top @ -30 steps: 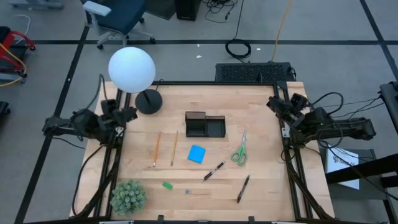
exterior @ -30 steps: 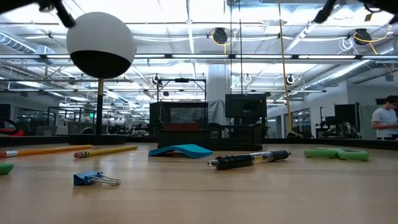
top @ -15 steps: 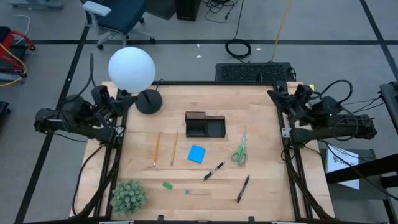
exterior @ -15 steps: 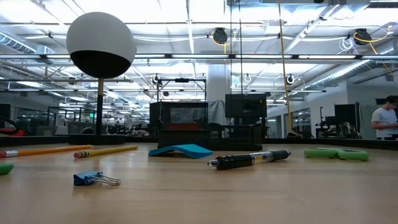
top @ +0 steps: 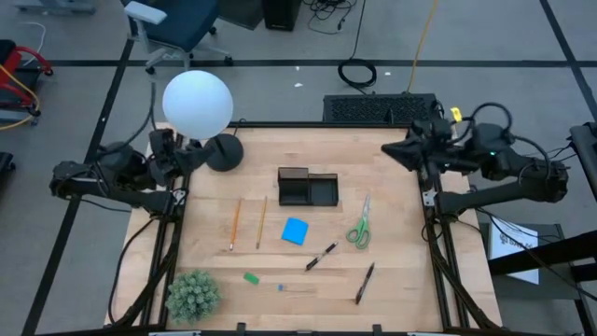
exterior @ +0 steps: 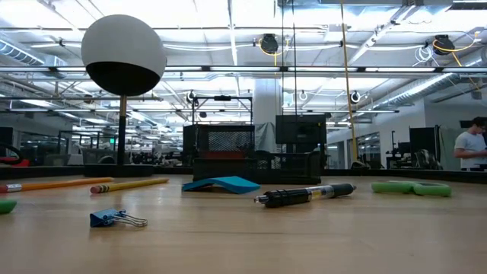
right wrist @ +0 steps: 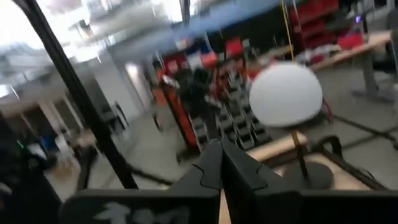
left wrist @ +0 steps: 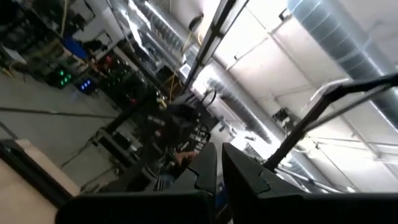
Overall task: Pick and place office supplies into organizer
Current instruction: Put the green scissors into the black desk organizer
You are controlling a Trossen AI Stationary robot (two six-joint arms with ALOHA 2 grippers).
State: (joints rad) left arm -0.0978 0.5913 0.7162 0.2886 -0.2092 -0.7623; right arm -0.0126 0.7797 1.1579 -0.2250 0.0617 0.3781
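The black organizer [top: 308, 189] stands mid-table. Nearer lie two orange pencils [top: 247, 223], a blue note pad [top: 296, 231], green scissors [top: 360, 224], two dark pens [top: 322, 255] [top: 365, 282], a green eraser [top: 251, 277] and a small blue clip [exterior: 114, 218]. My left gripper [top: 193, 156] hovers shut over the table's left edge beside the lamp's base, its fingers [left wrist: 219, 163] together. My right gripper [top: 387, 149] hovers shut over the far right corner, pointing roughly level toward the table's left, its fingers [right wrist: 221, 160] together. Neither holds anything.
A white globe lamp [top: 197, 103] on a round black base [top: 223, 151] stands at the far left corner, close to my left gripper. A fuzzy green plant ball [top: 192, 295] sits at the near left corner. A person [exterior: 470, 148] is in the room beyond.
Both arms have risen; their parts at the top of the low view are gone. My right gripper has tipped up toward level and reached farther over the table's far right corner. My left gripper has moved up and toward the lamp's base. Both stay shut.
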